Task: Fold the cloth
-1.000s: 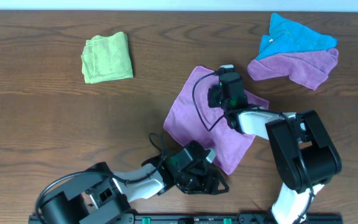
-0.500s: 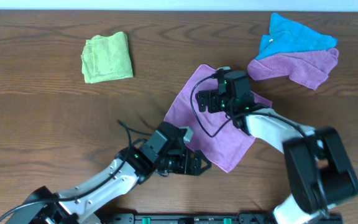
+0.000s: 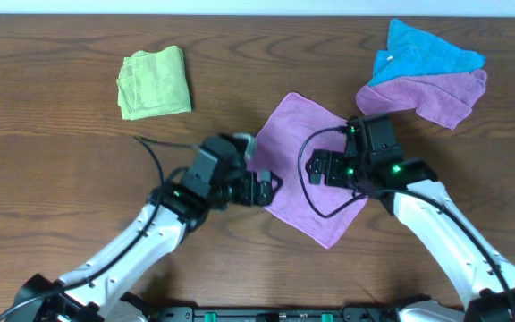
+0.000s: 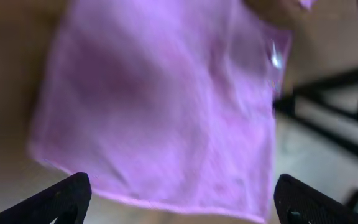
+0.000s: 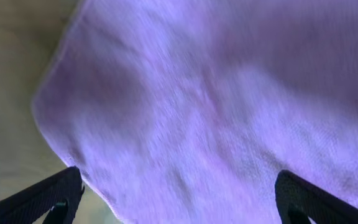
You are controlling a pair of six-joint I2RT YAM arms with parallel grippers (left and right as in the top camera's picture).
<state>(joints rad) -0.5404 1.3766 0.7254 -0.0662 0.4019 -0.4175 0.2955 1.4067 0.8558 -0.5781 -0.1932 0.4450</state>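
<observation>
I have the cloth (image 3: 289, 134) spread flat on the counter (image 3: 61, 179), about mid-counter and a little to the right. It is turned like a diamond, with one corner towards the far edge and one towards the near edge.

My left end effector (image 3: 265, 185) is over the cloth's lower left edge, released and holding nothing. In the left wrist view, the left end effector (image 4: 182, 202) has its fingertips (image 4: 73, 193) set wide apart. The cloth lies under and ahead of them, with its near hem running between the two tips. That view is blurred.

My right end effector (image 3: 322, 168) is over the right half of the cloth, also released and empty. In the right wrist view, the right end effector (image 5: 182, 199) is spread wide with cloth beneath the whole gap.

The two end effectors face each other across the cloth's middle.

A folded light green cloth (image 3: 155, 82) lies well apart, towards the far left. At the far right corner, a blue cloth (image 3: 427, 52) lies partly on a lavender cloth (image 3: 441, 97).
</observation>
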